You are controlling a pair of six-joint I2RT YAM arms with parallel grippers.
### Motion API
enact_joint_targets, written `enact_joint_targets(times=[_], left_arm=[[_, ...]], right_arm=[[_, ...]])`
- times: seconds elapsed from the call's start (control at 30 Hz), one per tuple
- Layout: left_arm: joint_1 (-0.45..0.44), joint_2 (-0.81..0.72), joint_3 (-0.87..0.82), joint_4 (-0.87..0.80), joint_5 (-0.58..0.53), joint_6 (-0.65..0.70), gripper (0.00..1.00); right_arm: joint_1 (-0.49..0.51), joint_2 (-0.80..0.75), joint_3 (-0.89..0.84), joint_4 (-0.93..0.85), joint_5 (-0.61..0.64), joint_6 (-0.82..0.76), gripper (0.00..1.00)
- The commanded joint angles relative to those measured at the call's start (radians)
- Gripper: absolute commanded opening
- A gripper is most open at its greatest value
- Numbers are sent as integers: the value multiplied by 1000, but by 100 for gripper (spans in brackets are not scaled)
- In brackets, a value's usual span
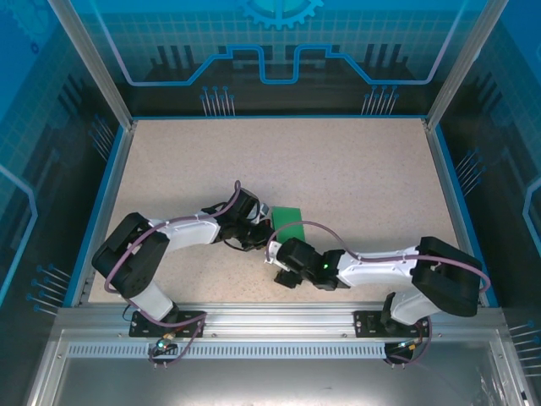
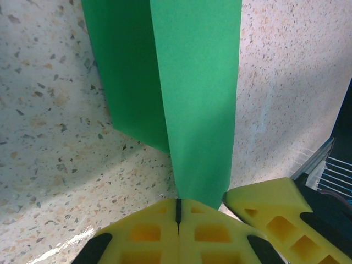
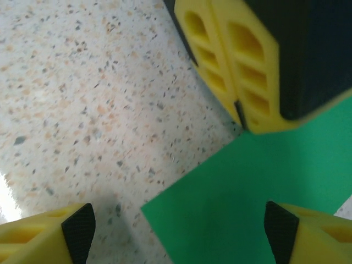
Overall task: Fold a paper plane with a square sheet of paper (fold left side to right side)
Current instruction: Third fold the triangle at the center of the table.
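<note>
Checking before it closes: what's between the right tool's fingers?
Right wrist view: inside the open right tool, a corner of the green paper and bare table.

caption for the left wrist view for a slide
Close-up: left gripper shut on a raised flap of the square sheet of paper above the speckled table.
</note>
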Motion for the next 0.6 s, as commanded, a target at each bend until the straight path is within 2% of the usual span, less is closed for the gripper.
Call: enact_joint_targets(times=[0.0,0.2,0.43,0.57], left_arm=[[-5,-27,6,-30,1,-3,0],[-4,-30,10,-40,-6,4,0],[-2,-26,17,-52,-19,13,0],[6,-33,22,-66,-25,19,5]], right_arm=[[12,31,39,45,47,-25,79],[11,19,38,27,43,-21,48],[-8,-51,8,-5,-22,0,27],[-33,-65,0,-25,-85,18,13]])
